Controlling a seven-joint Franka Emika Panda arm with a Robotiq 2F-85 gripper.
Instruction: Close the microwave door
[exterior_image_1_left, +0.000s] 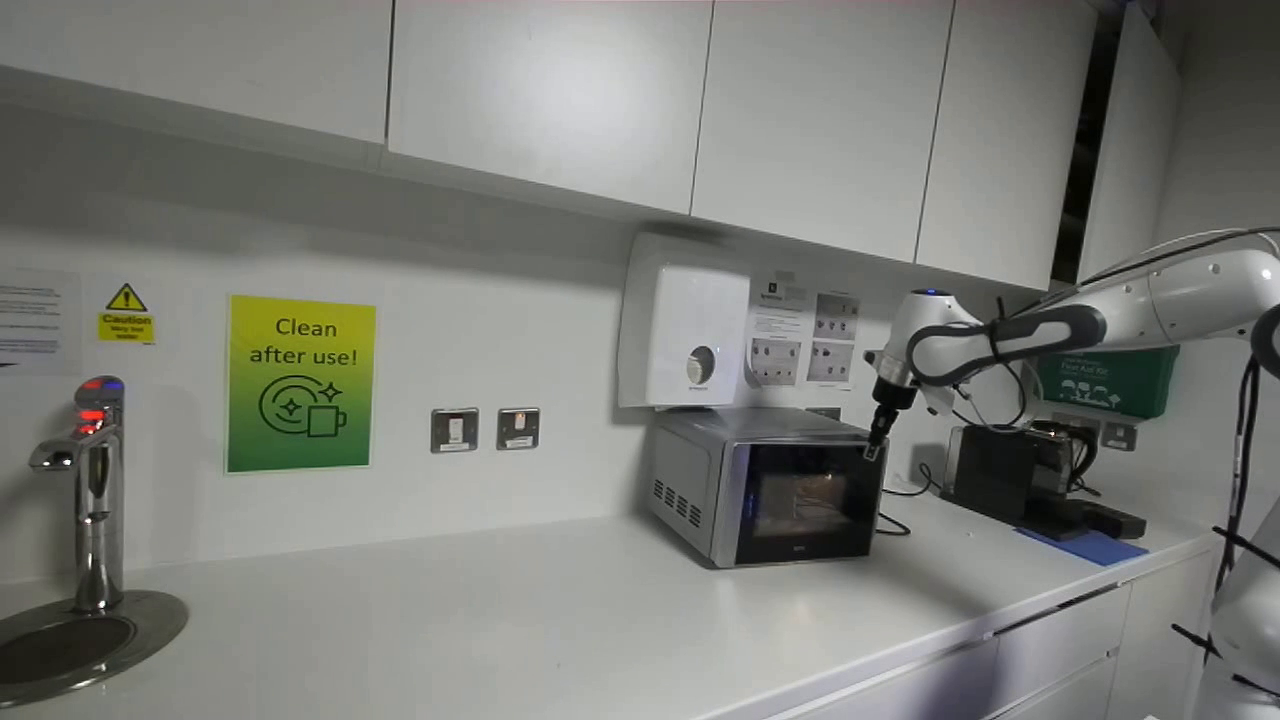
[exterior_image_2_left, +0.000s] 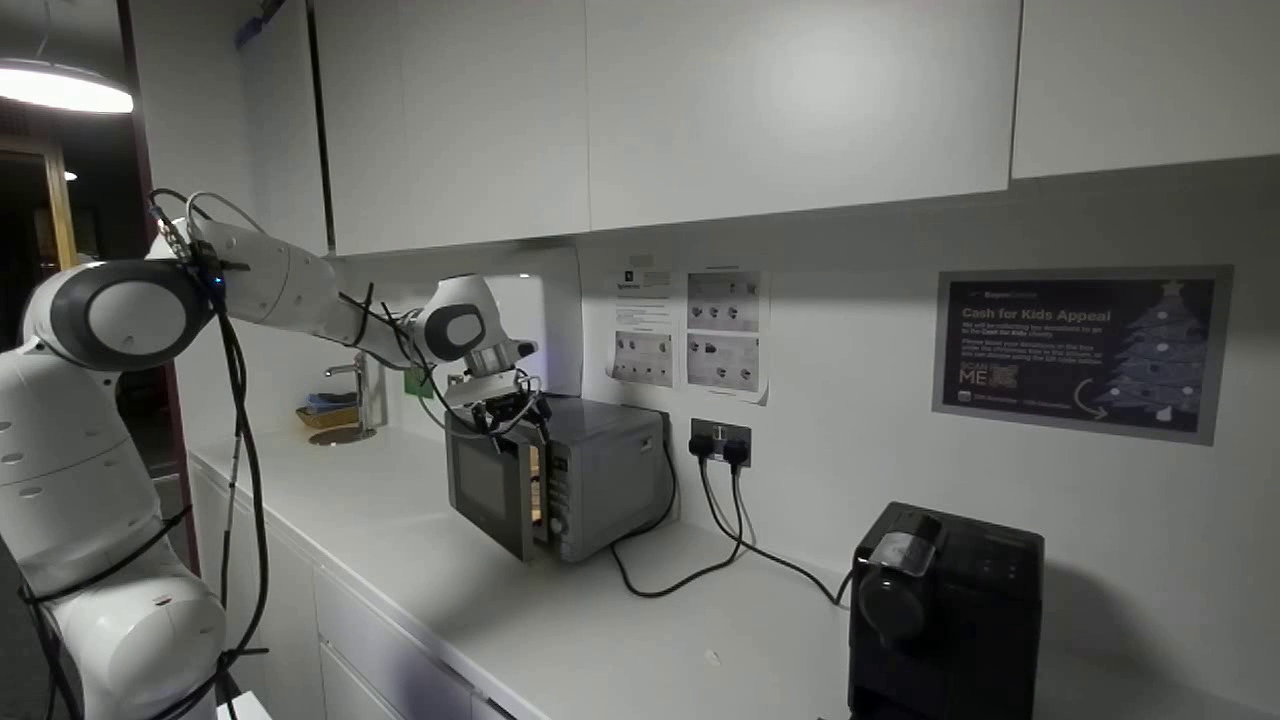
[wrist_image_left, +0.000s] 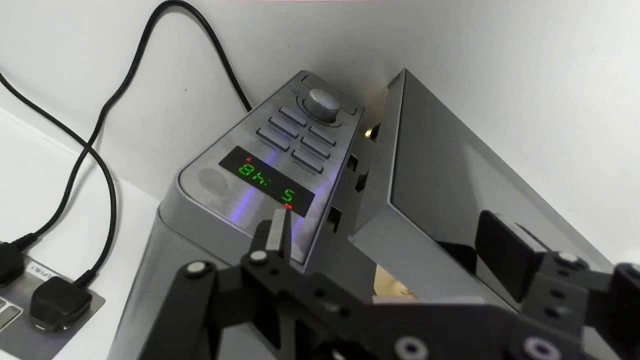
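Microwave door stands ajar on the microwave, which sits on the counter just below the white wall box; warm light shows through the gap. My jaws are spread wide with the door's upper edge between them, one finger on the control panel side and the other on the outer side. Whether either finger touches the door, I cannot tell. Green digits glow on the display beside the buttons.
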